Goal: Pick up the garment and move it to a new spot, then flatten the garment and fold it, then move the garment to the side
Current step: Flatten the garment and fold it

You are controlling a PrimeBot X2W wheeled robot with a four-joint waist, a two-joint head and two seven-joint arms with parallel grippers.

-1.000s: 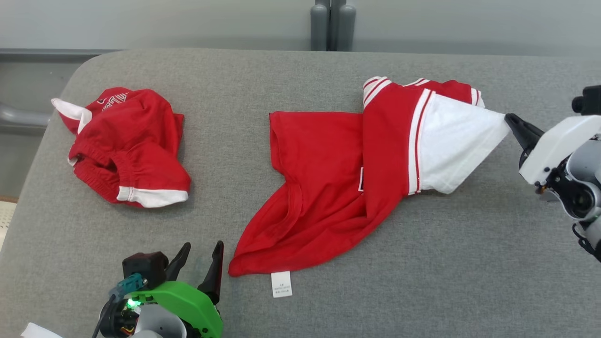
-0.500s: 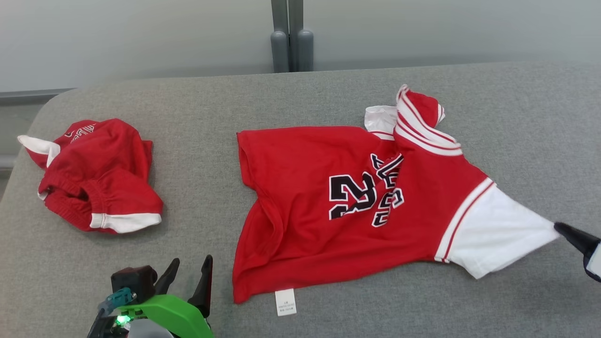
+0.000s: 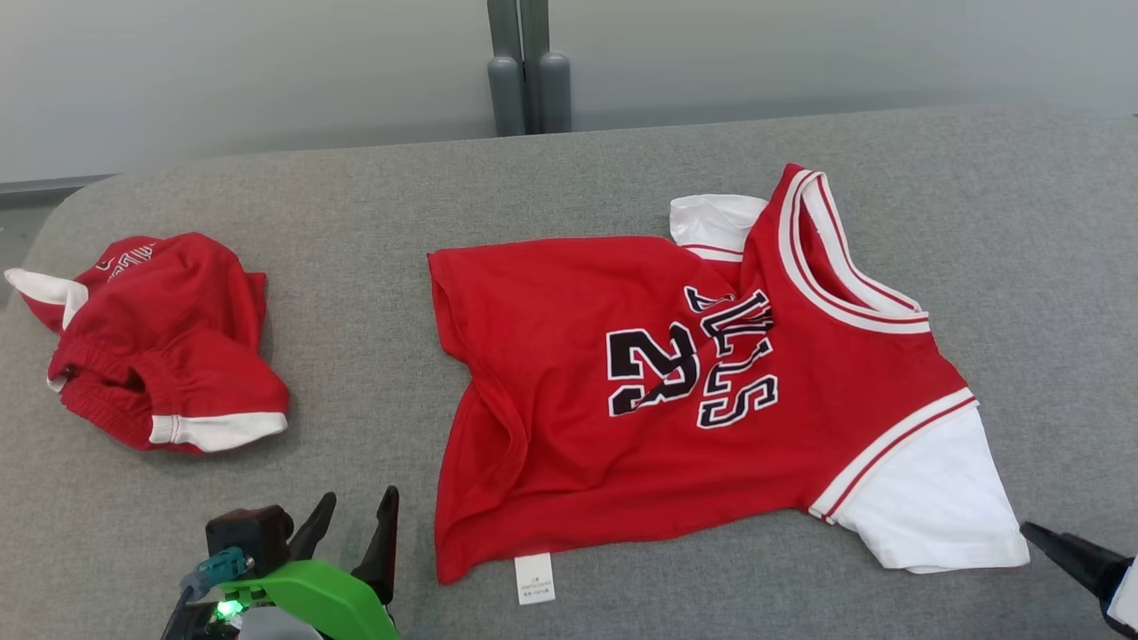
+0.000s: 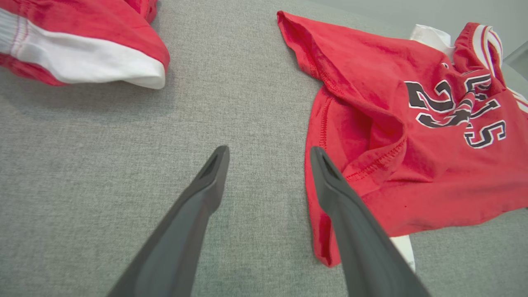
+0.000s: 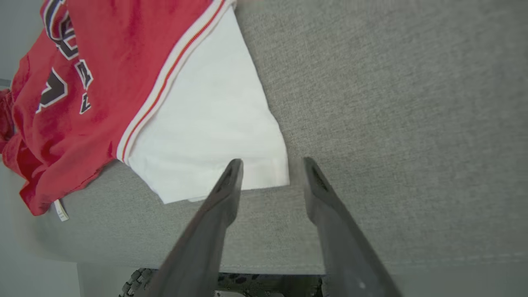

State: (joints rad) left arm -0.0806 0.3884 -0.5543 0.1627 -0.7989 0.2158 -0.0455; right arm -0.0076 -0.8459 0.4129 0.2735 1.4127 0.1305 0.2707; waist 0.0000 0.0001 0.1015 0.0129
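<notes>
The garment (image 3: 693, 400) is a red jersey with a black "23" and white sleeves, lying face up on the grey table (image 3: 356, 204), rumpled at its left hem. Its near white sleeve (image 5: 206, 123) lies flat. My right gripper (image 5: 272, 163) is open just over that sleeve's corner and holds nothing; in the head view, the right gripper (image 3: 1036, 533) shows one dark finger beside the sleeve. My left gripper (image 3: 358, 502) stands open and empty by the jersey's lower left corner. In the left wrist view the left gripper (image 4: 269, 154) sits just left of the garment (image 4: 412, 136).
Crumpled red shorts (image 3: 160, 347) with white trim lie at the table's left and reach the corner of the left wrist view as shorts (image 4: 82, 41). Two grey posts (image 3: 524, 80) stand behind the table. The table's near edge (image 5: 264, 264) runs just below my right gripper.
My right gripper drew the white sleeve toward the table's near edge, turning the jersey number-side up, then opened and let the sleeve drop flat. The head camera shifted. The left gripper stayed open.
</notes>
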